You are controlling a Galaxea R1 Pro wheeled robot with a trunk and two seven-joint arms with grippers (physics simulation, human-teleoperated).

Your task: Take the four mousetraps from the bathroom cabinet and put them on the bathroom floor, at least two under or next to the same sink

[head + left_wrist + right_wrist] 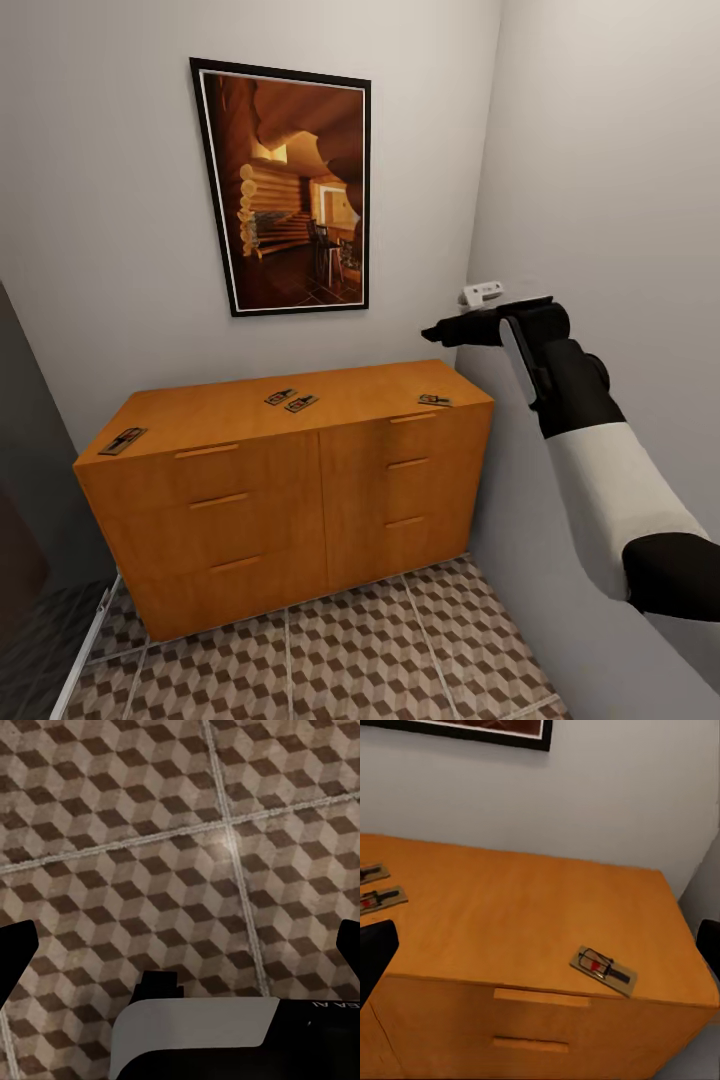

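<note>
Mousetrap (434, 400) nearest my right hand (440, 333) lies just below it at the cabinet's (300, 480) right front edge, long axis slanting along that edge; hand spread wide, empty.

You have all four mousetraps lying flat on top of the cabinet (290, 490), an orange-brown sideboard with two columns of three drawers, all shut. One mousetrap (123, 440) sits at the far left front corner. Two more (280, 397) (301, 403) lie side by side near the middle. The fourth mousetrap (434, 400) rests near the right front edge (its reddish spot shows on the wooden board). The bathroom floor (330, 660) shows cube-patterned tiles below.
</note>
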